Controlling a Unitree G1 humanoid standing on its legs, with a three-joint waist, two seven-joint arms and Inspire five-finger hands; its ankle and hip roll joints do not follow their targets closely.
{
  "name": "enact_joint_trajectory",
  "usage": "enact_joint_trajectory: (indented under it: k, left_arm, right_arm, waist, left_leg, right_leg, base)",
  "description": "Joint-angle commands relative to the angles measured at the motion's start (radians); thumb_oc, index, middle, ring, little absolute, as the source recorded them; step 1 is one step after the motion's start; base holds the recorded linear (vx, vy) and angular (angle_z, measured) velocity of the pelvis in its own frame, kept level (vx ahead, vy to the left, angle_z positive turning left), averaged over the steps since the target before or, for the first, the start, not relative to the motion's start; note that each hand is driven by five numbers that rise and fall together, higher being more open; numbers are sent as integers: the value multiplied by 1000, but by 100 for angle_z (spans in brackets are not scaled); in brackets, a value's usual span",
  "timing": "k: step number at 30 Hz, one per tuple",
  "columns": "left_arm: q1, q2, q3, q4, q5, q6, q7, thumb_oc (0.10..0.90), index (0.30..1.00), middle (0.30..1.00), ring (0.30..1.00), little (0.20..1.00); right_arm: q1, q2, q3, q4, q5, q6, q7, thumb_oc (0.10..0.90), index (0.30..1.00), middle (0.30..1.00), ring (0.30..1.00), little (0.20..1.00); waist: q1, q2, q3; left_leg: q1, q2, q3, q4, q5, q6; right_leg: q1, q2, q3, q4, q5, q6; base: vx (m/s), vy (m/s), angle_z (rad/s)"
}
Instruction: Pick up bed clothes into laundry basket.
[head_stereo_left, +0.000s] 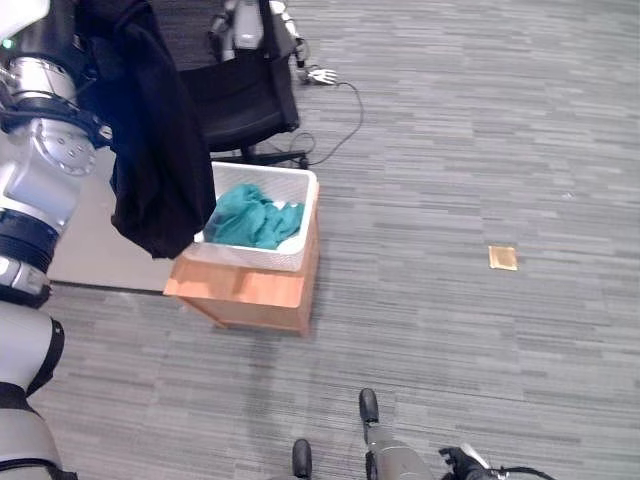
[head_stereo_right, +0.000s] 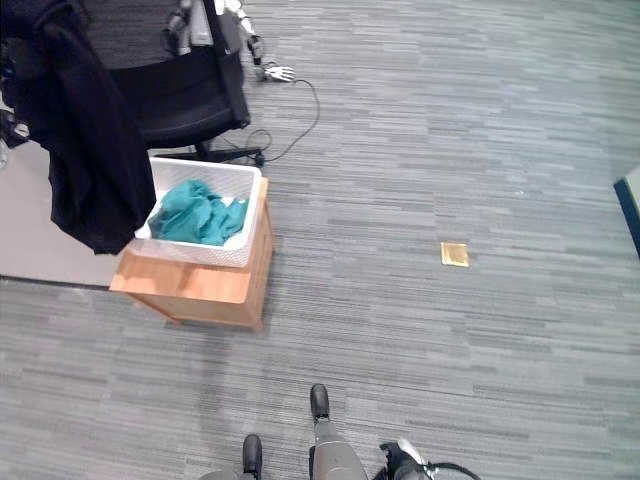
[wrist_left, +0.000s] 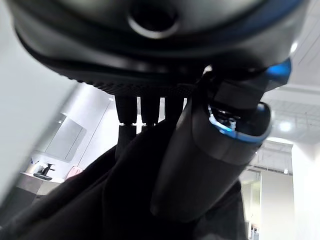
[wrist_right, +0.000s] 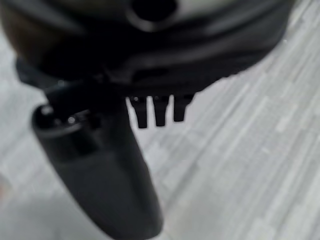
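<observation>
Black cloth (head_stereo_left: 155, 150), one garment, hangs from the raised left hand (wrist_left: 200, 165), draping down over the near-left rim of the basket and covering that corner from the head views. In the left wrist view the fingers (wrist_left: 137, 107) and thumb are curled into the dark fabric, gripping it; the cloth's lower end is cut off there. The hand itself is hidden behind the garment in the left eye view.

One white laundry basket (head_stereo_left: 300, 215) with a perforated wall sits on one orange-brown wooden box (head_stereo_left: 250, 290) standing on the grey striped carpet floor (head_stereo_left: 450, 150). Inside the basket lies one teal cloth (head_stereo_left: 250, 215), bunched, with a bit of white material beside it at the right; what that white piece is cannot be made out.

The right hand (wrist_right: 100, 165) shows in its own wrist view above the carpet, holding nothing, its short fingers (wrist_right: 157, 112) hanging relaxed in a row with the thumb standing out beside them.

Behind the basket stands one black office chair (head_stereo_left: 240, 100), its top cut off by the frame. One pale mat (head_stereo_right: 30, 230) lies on the floor to the left, partly covered by the hanging garment. One small yellowish square tag (head_stereo_left: 502, 257) lies on the carpet well apart to the right.
</observation>
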Motion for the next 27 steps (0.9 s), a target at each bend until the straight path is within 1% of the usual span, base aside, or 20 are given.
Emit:
enact_joint_trajectory:
  k: [1,3,8,19,22,25,27]
  left_arm:
    - [-253,81,10,77,-5,-38,52,400,300,300,300,300]
    - [-254,87,-3,104,11,-34,45,400,300,300,300,300]
    - [-231,61,5,147,19,-37,29,400,300,300,300,300]
    - [-187,68,29,138,34,-37,31,400,300,300,300,300]
    - [-158,52,34,164,56,-30,21,400,300,300,300,300]
    - [-100,13,62,220,70,-25,3,400,300,300,300,300]
    - [-84,3,72,232,71,-25,-3,400,300,300,300,300]
  right_arm:
    - [47,-71,11,40,18,-1,-25,800,900,900,900,900]
    - [44,-75,17,38,20,-6,-25,800,900,900,900,900]
    - [62,-80,26,41,25,-21,-22,800,900,900,900,900]
    - [58,-89,40,28,27,-26,-30,800,900,900,900,900]
    - [56,-88,44,29,27,-26,-31,800,900,900,900,900]
    - [37,-90,39,38,45,-21,-41,800,900,900,900,900]
    - [37,-86,39,42,48,-21,-43,800,900,900,900,900]
  waist:
    - [-8,32,-103]
    - [-8,35,-104]
    - [-11,22,-104]
    - [0,8,-98]
    - [-3,5,-90]
    - [-11,3,-69]
    - [-13,3,-64]
  left_leg:
    - [-53,-11,-51,-4,-1,-4]
    - [-58,-7,-51,-4,1,-6]
    - [-70,4,-60,-4,4,-15]
    - [-80,16,-71,-4,9,-24]
    - [-92,18,-71,-4,12,-27]
    - [-124,14,-74,-4,22,-25]
    - [-140,11,-73,-4,25,-24]
  right_leg:
    - [89,-43,22,4,-156,153]
    - [90,-40,24,4,-162,153]
    - [94,-30,30,4,-178,145]
    - [104,-23,25,4,-193,141]
    - [95,-23,24,4,-192,140]
    - [61,-21,27,4,-184,139]
    - [44,-21,28,4,-180,139]
  base:
    - [64,-1,-19]
    - [41,-7,-18]
    - [46,-18,1]
    - [8,-5,8]
    - [-18,0,0]
    - [-62,5,-3]
    - [-61,-3,-5]
